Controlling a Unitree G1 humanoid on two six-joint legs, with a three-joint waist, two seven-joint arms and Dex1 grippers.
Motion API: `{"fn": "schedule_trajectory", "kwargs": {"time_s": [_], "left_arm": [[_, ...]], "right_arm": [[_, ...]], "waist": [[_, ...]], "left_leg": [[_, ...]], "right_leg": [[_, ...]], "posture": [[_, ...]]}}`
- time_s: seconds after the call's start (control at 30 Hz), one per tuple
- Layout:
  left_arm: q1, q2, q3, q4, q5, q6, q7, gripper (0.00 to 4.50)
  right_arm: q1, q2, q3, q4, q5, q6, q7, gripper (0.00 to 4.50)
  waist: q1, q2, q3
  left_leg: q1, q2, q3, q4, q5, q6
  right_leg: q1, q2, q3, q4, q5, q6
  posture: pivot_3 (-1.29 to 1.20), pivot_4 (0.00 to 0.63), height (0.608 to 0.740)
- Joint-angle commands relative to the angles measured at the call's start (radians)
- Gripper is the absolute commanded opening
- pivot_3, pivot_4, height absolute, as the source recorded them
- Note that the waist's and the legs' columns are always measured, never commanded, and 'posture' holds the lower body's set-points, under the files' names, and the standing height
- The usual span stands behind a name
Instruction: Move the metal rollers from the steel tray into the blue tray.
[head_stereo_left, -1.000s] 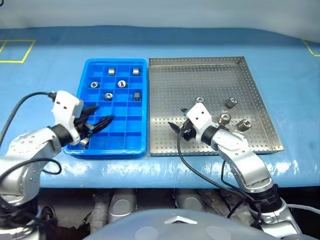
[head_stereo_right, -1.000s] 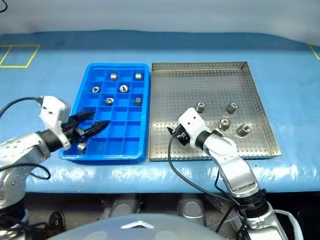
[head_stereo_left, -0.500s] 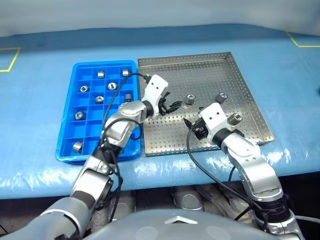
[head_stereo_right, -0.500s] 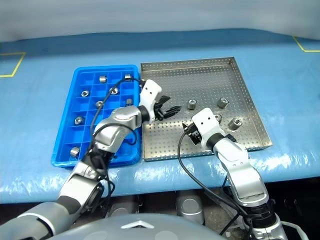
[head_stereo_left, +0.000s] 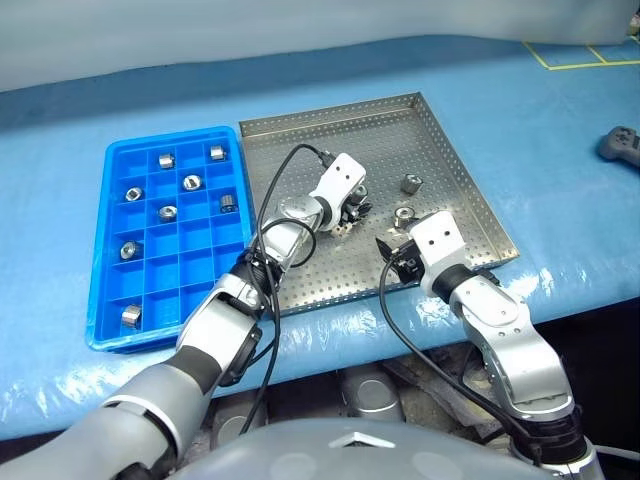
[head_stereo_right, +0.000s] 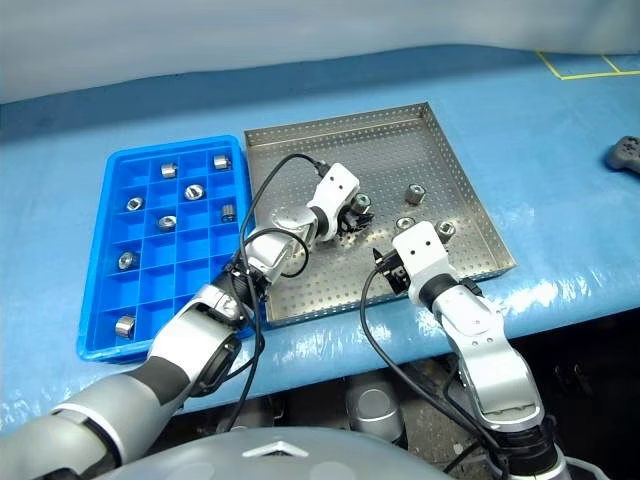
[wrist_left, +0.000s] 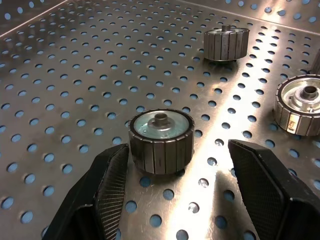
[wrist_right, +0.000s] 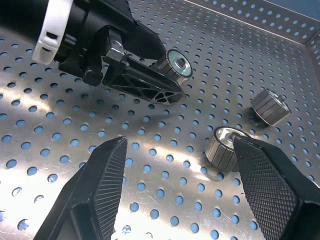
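Note:
The steel tray (head_stereo_left: 370, 130) lies on the blue table, right of the blue tray (head_stereo_left: 100, 290), which has several metal rollers (head_stereo_left: 192, 182) in its compartments. My left gripper (wrist_left: 177, 175) is low over the steel tray floor, open, with one roller (wrist_left: 161, 140) standing between its fingertips, close against one finger (wrist_left: 112, 185). Two more rollers (wrist_left: 226, 42) (wrist_left: 302, 102) stand beyond it. My right gripper (wrist_right: 185, 185) hovers open and empty near the tray's front, a loose roller (wrist_right: 226, 147) just ahead of it and another (wrist_right: 270, 107) farther off.
A dark handheld controller (head_stereo_left: 622, 143) lies on the table far to the right. Yellow tape lines (head_stereo_left: 580, 55) mark the table's back right. My two arms sit close together over the steel tray's front half, cables trailing from both.
The camera has swung right. My left arm has crossed from the blue tray onto the steel tray and come down around a roller. The right gripper has moved a short way at the same height.

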Motion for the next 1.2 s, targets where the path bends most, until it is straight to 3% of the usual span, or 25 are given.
{"fn": "schedule_trajectory", "kwargs": {"time_s": [0.03, 0.23, 0.33, 0.47, 0.7, 0.83, 1.03, 1.2], "left_arm": [[-0.034, -0.016, 0.025, 0.041, 0.023, -0.057, 0.021, 3.45], [-0.054, -0.02, 0.069, 0.106, 0.036, -0.086, 0.071, 3.45], [-0.056, -0.019, 0.085, 0.119, 0.034, -0.083, 0.065, 2.91], [-0.049, -0.025, 0.107, 0.115, 0.03, -0.082, 0.074, 1.72], [-0.03, -0.032, 0.148, 0.074, -0.008, -0.059, 0.031, 1.73], [-0.009, 0.013, 0.233, -0.092, -0.1, 0.007, -0.023, 1.73], [0.137, 0.321, 0.25, -0.649, -0.231, 0.353, -0.243, 1.73], [0.292, 0.587, 0.301, -0.984, -0.24, 0.53, -0.252, 1.73]], "right_arm": [[0.004, 0.009, -0.012, -0.027, -0.002, -0.025, -0.008, 3.56], [-0.005, 0.024, -0.013, -0.01, -0.003, -0.039, -0.01, 3.56], [-0.007, 0.026, -0.01, 0.002, -0.006, -0.046, -0.01, 3.56], [-0.01, 0.029, -0.002, 0.016, -0.006, -0.054, -0.009, 3.56], [-0.014, 0.036, 0.01, 0.023, -0.011, -0.062, -0.011, 3.56], [-0.017, 0.04, 0.023, 0.021, -0.004, -0.068, -0.002, 3.56], [-0.035, 0.026, 0.053, 0.037, 0.009, -0.075, 0.043, 3.56], [-0.077, 0.017, 0.08, 0.07, 0.016, -0.085, 0.085, 3.56]], "waist": [[-0.01, 0.0, 0.0], [-0.031, 0.0, 0.0], [-0.034, 0.0, 0.0], [-0.034, 0.0, 0.0], [-0.034, 0.0, 0.0], [-0.036, 0.0, 0.0], [-0.048, 0.002, 0.001], [-0.006, 0.002, 0.001]], "left_leg": [[0.0, 0.0, 0.0, 0.0, 0.0, 0.0], [0.0, 0.0, 0.0, 0.0, 0.0, 0.0], [0.0, 0.0, 0.0, 0.0, 0.0, 0.0], [0.0, 0.0, 0.0, 0.0, 0.0, 0.0], [0.0, 0.0, 0.0, 0.0, 0.0, 0.0], [0.0, 0.0, 0.0, -0.001, 0.0, 0.0], [0.001, 0.003, 0.001, -0.003, 0.0, 0.0], [0.003, 0.003, 0.001, -0.004, 0.0, -0.001]], "right_leg": [[0.0, 0.0, 0.0, 0.0, 0.0, 0.0], [0.0, 0.0, 0.0, 0.0, 0.0, 0.0], [0.0, 0.0, 0.0, 0.0, 0.0, 0.001], [0.0, 0.0, 0.0, 0.0, 0.0, 0.001], [0.0, 0.0, 0.0, 0.0, 0.0, 0.001], [-0.001, 0.0, 0.001, 0.0, 0.0, 0.001], [-0.003, 0.003, 0.003, 0.004, 0.0, 0.001], [-0.002, 0.002, 0.002, 0.005, -0.001, 0.0]], "posture": [[-0.33, 0.15, 0.74], [-0.32, 0.15, 0.74], [-0.32, 0.15, 0.74], [-0.32, 0.15, 0.74], [-0.32, 0.15, 0.74], [-0.32, 0.15, 0.74], [-0.24, 0.15, 0.74], [-0.16, 0.15, 0.74]]}}
